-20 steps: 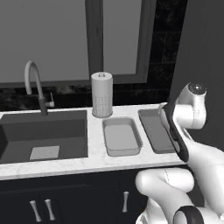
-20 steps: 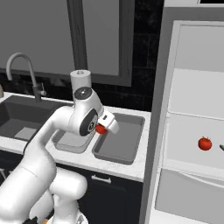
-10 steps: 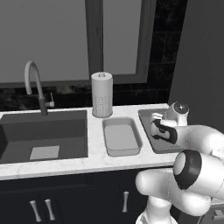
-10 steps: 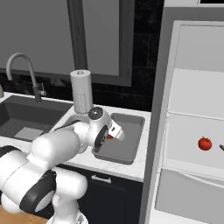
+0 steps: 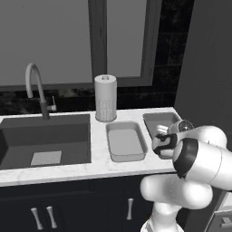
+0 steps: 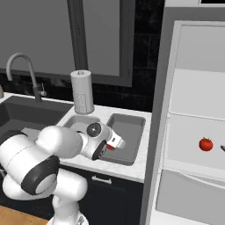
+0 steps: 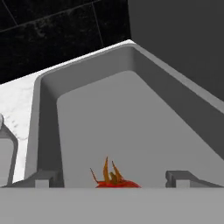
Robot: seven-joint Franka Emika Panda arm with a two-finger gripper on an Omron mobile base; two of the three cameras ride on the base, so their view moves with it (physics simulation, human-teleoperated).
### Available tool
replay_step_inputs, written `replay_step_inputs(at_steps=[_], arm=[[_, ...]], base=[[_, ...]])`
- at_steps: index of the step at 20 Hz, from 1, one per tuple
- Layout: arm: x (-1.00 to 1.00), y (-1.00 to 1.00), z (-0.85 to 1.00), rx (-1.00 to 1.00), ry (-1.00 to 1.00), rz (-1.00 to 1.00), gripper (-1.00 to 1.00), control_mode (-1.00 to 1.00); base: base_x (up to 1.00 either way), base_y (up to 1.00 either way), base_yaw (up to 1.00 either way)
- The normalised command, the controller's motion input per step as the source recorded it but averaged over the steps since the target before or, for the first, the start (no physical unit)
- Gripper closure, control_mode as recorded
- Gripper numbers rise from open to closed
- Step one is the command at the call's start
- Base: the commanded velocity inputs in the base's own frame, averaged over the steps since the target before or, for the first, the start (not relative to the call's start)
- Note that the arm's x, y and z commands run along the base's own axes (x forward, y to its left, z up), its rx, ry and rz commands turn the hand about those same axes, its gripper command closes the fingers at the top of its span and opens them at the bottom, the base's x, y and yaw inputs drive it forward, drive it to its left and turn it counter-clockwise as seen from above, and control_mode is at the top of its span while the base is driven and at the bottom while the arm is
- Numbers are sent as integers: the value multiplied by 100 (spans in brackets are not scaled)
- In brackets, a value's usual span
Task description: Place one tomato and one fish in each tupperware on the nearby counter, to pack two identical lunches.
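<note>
My gripper point(image 7: 113, 178) hangs low over the near end of the darker tupperware point(image 7: 131, 113), open. Its fingertips point(image 7: 43, 177) stand well apart on either side of a red tomato point(image 7: 114, 183) with an orange-brown stalk, which lies on the tray floor. From the right base view the gripper point(image 6: 115, 143) is inside the darker tupperware point(image 6: 132, 125) with the tomato point(image 6: 110, 147) under it. The lighter tupperware point(image 5: 126, 141) sits beside the darker one point(image 5: 159, 119) on the white counter point(image 5: 97, 165), with nothing in it. Another tomato point(image 6: 205, 144) rests on a fridge shelf. The fish cannot be made out.
A paper towel roll point(image 5: 105, 97) stands behind the trays. The dark sink point(image 5: 45, 140) and its faucet point(image 5: 36, 88) lie to the left. The open fridge point(image 6: 193, 110) stands right of the counter, close to the darker tray. A black tiled wall and a window back the counter.
The arm has swung down and forward to the darker tray. The jaws have opened and let go of the tomato they carried.
</note>
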Motion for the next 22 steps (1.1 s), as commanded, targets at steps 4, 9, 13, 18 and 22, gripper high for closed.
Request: replay_step_inputs(at_steps=[4,9,13,18,22], arm=[[-13,0,100,0,8,0,-100,-100],[-67,12,100,0,26,6,-100,-100],[-100,37,26,-3,27,18,-100,-100],[-100,25,-63,-2,17,22,-100,-100],[0,0,0,0,0,0,-100,100]], base=[[0,0,0],[0,0,0],[0,0,0],[0,0,0],[-100,-11,10]])
